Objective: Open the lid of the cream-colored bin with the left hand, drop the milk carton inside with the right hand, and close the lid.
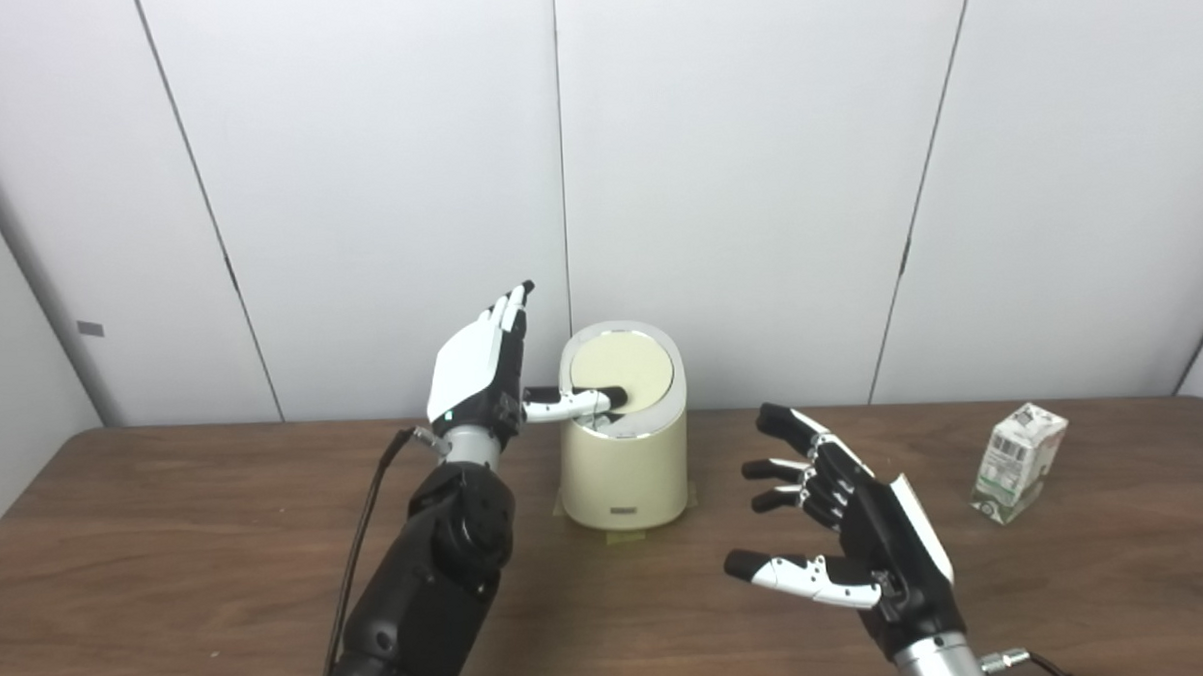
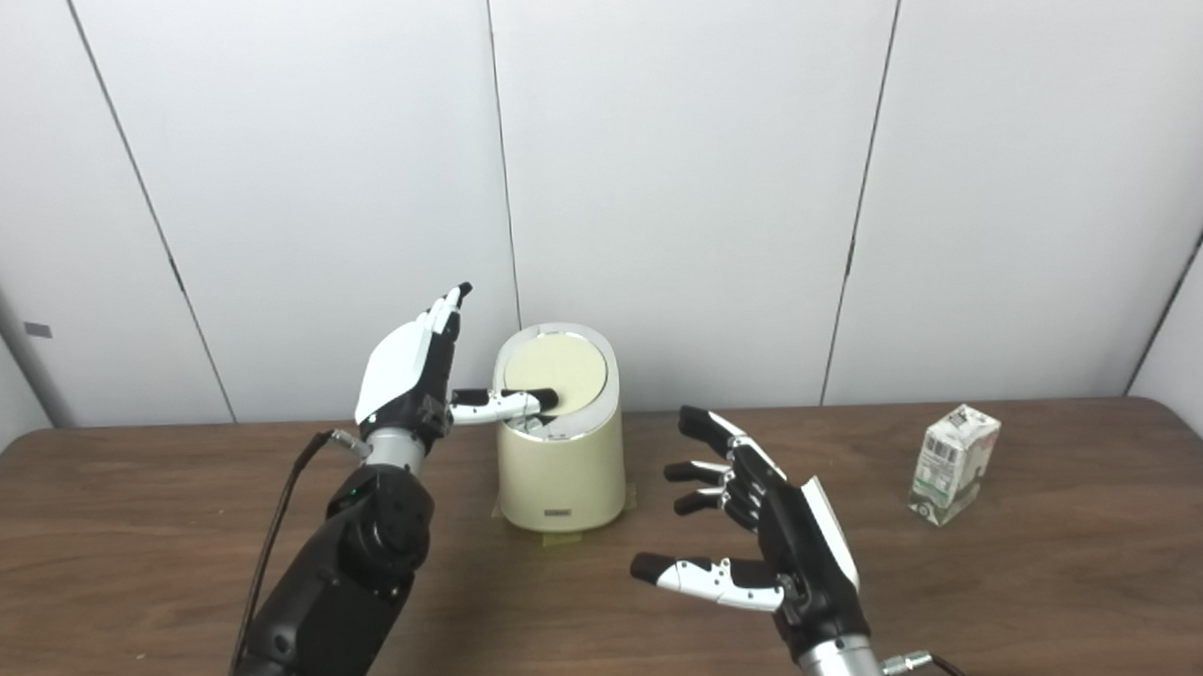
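Note:
The cream-colored bin (image 1: 623,472) stands at the back middle of the table. Its round lid (image 1: 623,370) sits tilted on top with a chrome rim. My left hand (image 1: 478,372) is open beside the bin's left side, fingers pointing up, its thumb (image 1: 579,401) lying across the lid's front edge. The milk carton (image 1: 1018,461) stands upright at the right, white with green print. My right hand (image 1: 848,529) is open and empty over the table between bin and carton, fingers spread toward the bin.
The brown wooden table (image 1: 169,553) reaches to a white panelled wall (image 1: 756,172). A strip of tape (image 1: 623,537) shows under the bin's front. A black cable (image 1: 363,526) hangs along my left arm.

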{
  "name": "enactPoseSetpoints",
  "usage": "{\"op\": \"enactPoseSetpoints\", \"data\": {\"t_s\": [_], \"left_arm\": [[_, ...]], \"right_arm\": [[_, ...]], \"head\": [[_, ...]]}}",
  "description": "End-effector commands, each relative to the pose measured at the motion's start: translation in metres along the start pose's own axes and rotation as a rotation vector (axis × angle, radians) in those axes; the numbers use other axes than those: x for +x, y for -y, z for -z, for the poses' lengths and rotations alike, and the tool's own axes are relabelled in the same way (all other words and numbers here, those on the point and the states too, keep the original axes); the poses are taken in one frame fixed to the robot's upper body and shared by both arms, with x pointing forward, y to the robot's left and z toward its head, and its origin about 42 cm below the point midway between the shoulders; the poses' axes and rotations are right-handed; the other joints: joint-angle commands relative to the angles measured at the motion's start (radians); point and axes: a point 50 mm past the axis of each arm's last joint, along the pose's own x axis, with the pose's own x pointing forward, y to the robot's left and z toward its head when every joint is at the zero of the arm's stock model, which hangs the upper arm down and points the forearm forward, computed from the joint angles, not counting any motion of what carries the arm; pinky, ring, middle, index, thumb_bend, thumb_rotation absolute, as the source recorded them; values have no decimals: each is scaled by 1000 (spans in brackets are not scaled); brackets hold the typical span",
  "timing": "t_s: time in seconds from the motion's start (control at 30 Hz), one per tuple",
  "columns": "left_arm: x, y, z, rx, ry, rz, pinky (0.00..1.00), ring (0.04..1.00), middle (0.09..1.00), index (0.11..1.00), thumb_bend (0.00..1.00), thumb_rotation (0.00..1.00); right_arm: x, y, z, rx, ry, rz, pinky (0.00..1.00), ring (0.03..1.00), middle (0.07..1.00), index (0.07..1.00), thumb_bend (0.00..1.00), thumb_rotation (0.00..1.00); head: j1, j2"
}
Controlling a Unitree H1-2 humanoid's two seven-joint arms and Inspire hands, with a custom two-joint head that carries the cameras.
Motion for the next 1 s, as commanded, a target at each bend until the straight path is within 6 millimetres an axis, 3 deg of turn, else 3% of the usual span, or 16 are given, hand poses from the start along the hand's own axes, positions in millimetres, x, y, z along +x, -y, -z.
{"op": "enactPoseSetpoints", "data": {"t_s": [0.0, 0.23, 0.47, 0.7, 0.83, 0.97], "left_arm": [[17, -19, -26, 70, 70, -83, 1000, 1000, 1000, 1000, 959, 286], [18, -14, -31, 474, 157, -47, 1000, 1000, 1000, 1000, 1000, 278], [15, -8, -22, 648, 189, -4, 1000, 1000, 1000, 1000, 1000, 273], [8, -26, -31, 406, 138, -51, 994, 1000, 1000, 1000, 1000, 391], [5, -39, -36, 220, 118, -90, 973, 1000, 1000, 1000, 1000, 405], [2, -59, -32, -87, 114, -81, 993, 1000, 1000, 1000, 994, 388]], "right_arm": [[8, -1, -18, 2, 80, 0, 580, 713, 859, 836, 713, 204], [9, -2, -19, 6, 85, -1, 579, 716, 857, 834, 711, 201], [9, -2, -19, 6, 84, 0, 586, 706, 859, 834, 716, 212], [8, 0, -17, 3, 83, -2, 577, 713, 860, 838, 703, 204], [7, 1, -16, -9, 79, -3, 577, 711, 858, 837, 687, 194], [7, 2, -15, -4, 78, -5, 577, 712, 859, 839, 677, 185]], "head": [[-2, 3], [-2, 7], [3, 6], [8, 5], [10, 4], [18, 4]]}}
